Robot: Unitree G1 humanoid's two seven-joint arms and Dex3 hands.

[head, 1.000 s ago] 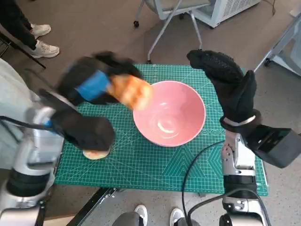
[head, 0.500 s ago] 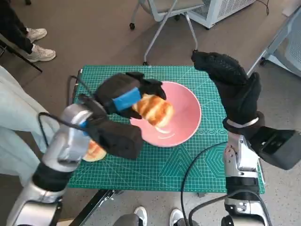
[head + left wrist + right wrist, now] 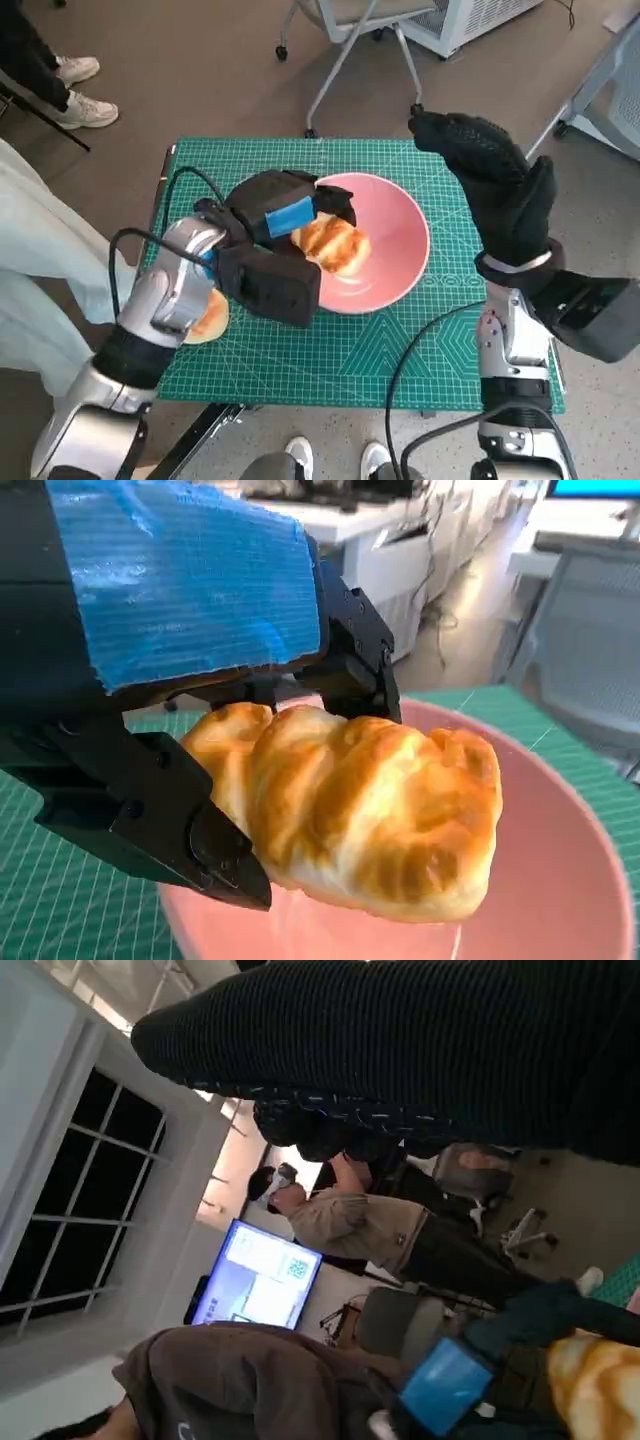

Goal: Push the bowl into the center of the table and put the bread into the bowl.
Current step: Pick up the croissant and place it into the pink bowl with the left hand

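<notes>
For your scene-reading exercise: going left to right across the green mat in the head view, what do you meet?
Flat bread → left hand → held bread → pink bowl → right hand.

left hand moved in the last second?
Yes. The left hand, holding the bread, has swung from beyond the pink bowl's left rim to over its inside. The bowl barely shifts on the green mat.

Even, bright indoor light; sharp head view, wide-angle bowing, soft wrist backgrounds.
</notes>
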